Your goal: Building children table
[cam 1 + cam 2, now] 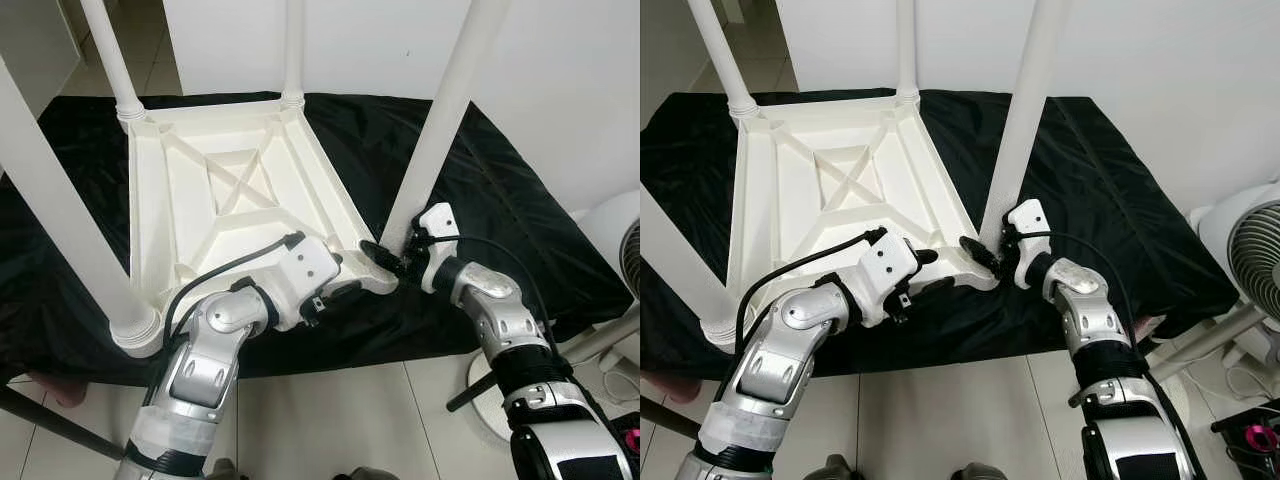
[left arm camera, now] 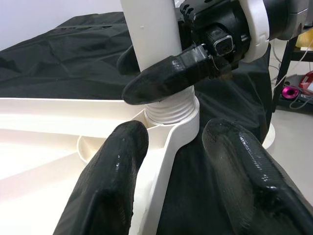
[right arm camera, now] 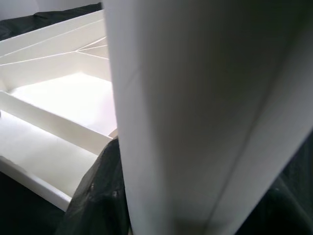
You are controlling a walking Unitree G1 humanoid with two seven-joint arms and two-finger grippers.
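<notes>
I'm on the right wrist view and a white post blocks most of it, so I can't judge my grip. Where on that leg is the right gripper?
Observer: The right gripper clasps the leg low down, just above the threaded collar where the leg meets the corner socket of the upturned table.
Operator: And where is the left gripper?
Observer: The left gripper is open at that same corner, with one finger inside the table's rim and the other outside it over the black cloth.
</notes>
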